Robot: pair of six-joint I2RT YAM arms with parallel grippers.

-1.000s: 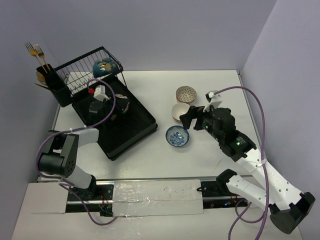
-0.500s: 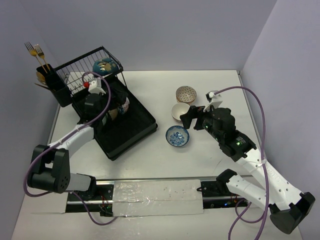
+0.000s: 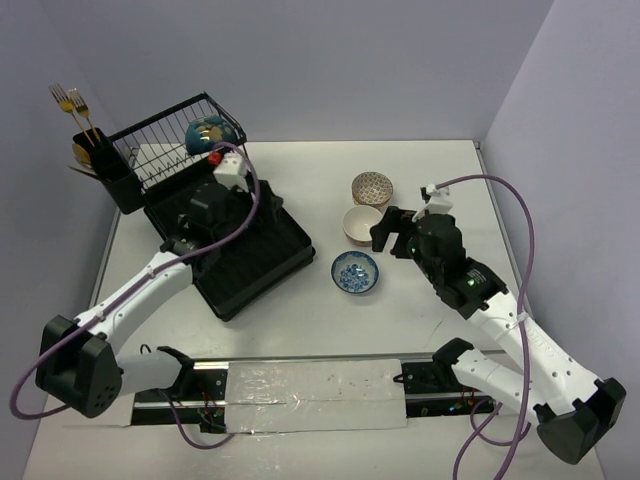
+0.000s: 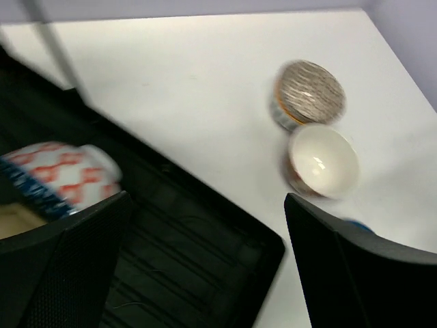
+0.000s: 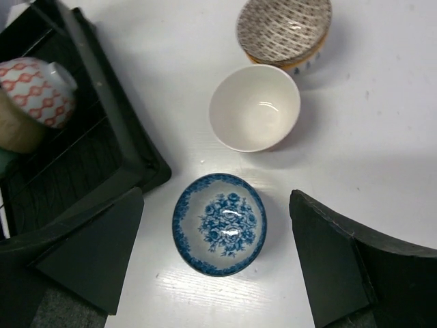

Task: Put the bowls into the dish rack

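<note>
Three bowls stand on the white table: a beige-dotted bowl, a cream bowl and a blue-patterned bowl. The black dish rack holds a teal bowl in its wire tier. A red-patterned bowl lies on its side on the ribbed tray. My left gripper hangs open and empty over the tray, right of that bowl. Open too, my right gripper hovers over the blue-patterned bowl, its fingers on either side and apart from it.
A black utensil cup with gold forks hangs at the rack's left end. A tan bowl sits beside the red-patterned one in the tray. The tray's corner lies close to the blue bowl. Walls close in the table at the back and right.
My left gripper has opened and let go of the red-patterned bowl in the tray, then swung to the right above it. The right gripper has shifted slightly over the bowls.
</note>
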